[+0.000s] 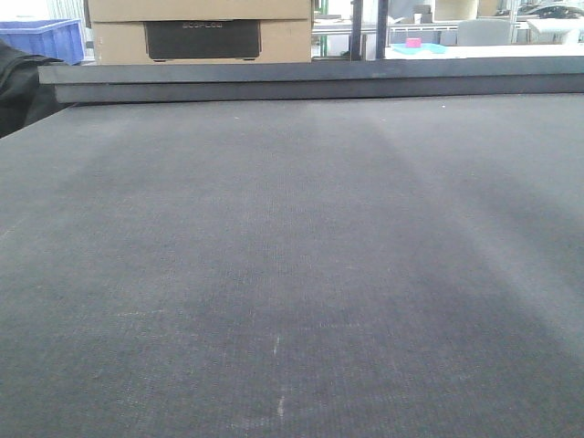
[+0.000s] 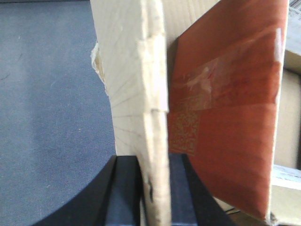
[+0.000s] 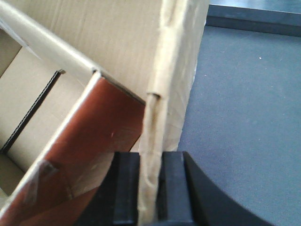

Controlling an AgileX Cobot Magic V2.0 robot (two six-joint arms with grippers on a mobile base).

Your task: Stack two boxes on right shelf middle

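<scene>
Dark grey table (image 1: 292,274) lies beneath; left gripper (image 2: 154,188) and right gripper (image 3: 151,188) each pinch a wall of the box (image 3: 108,42) between closed jaws; no shelf in view, so stacking looks undone.

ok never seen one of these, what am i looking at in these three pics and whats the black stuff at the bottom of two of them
This is a two-armed robot on a mobile base, seen through three cameras at one moment.

The front-facing view looks ahead over a dark grey table surface. At its far edge stand stacked cardboard cartons, one with a dark panel. A blue bin sits far left.

The other two pictures come from cameras on the robot's wrists, looking along each claw. The black shapes at the bottom are the claws' fingers. The left gripper pinches a wall of an open cardboard box; the right gripper pinches what appears to be another wall of it. Each is shut on the cardboard edge.

The reddish-brown panel with tape is the outer side of a second open box sitting inside the held one. So both arms seem to be holding one carton above the table.
</scene>
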